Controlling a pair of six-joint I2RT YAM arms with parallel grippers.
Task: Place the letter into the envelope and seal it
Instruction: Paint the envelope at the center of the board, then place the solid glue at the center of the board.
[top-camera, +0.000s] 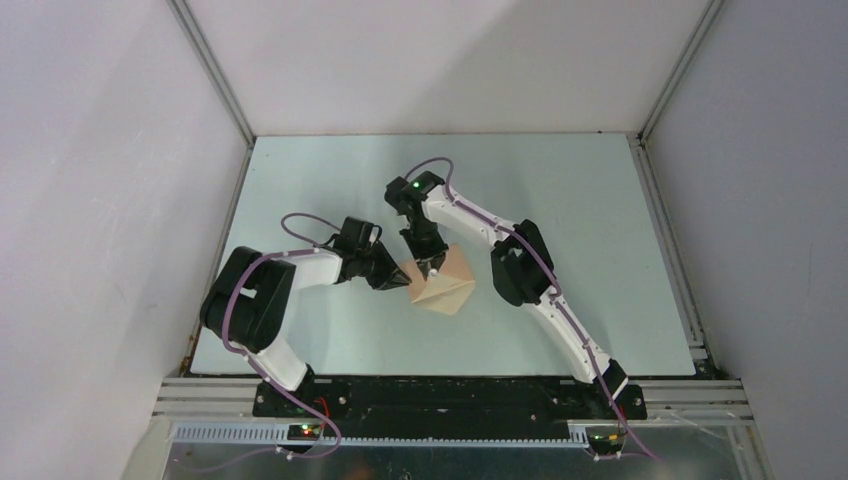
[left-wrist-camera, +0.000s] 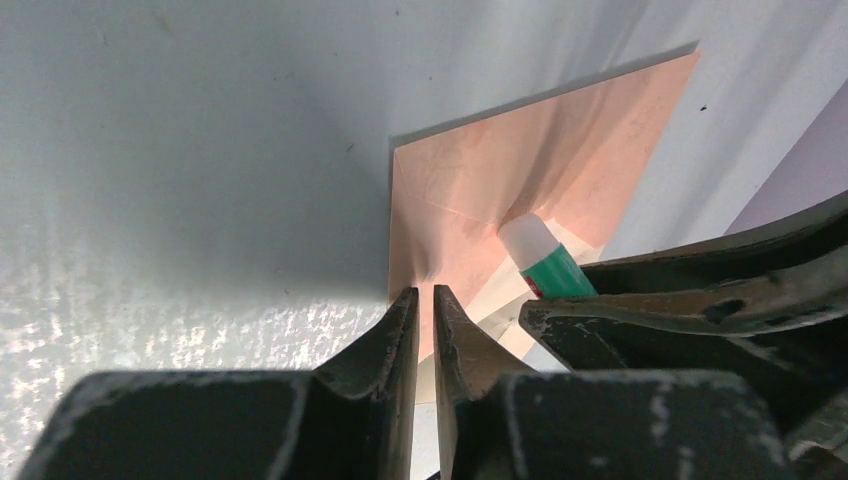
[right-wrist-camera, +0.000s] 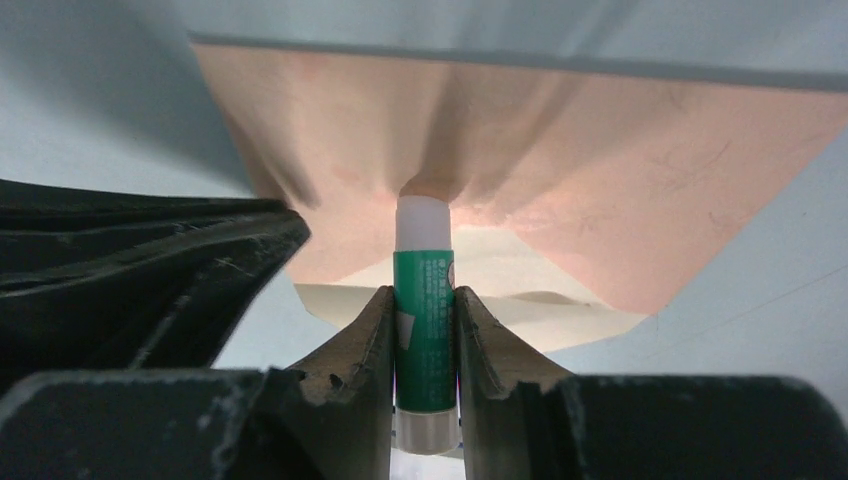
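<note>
The right pincer (right-wrist-camera: 423, 300) clamps the glue stick (right-wrist-camera: 424, 262), tip denting the envelope (right-wrist-camera: 600, 150); left pincer (left-wrist-camera: 425, 300) pinches its edge; excess pressure risks creasing it or dragging it free.

Bright even light, soft shadows, blurred foregrounds.

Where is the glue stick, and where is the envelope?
glue stick (right-wrist-camera: 424, 320): right wrist view, on its green middle part.
envelope (right-wrist-camera: 620, 160): right wrist view, on its flat peach-tan face, right of the stick.
</note>
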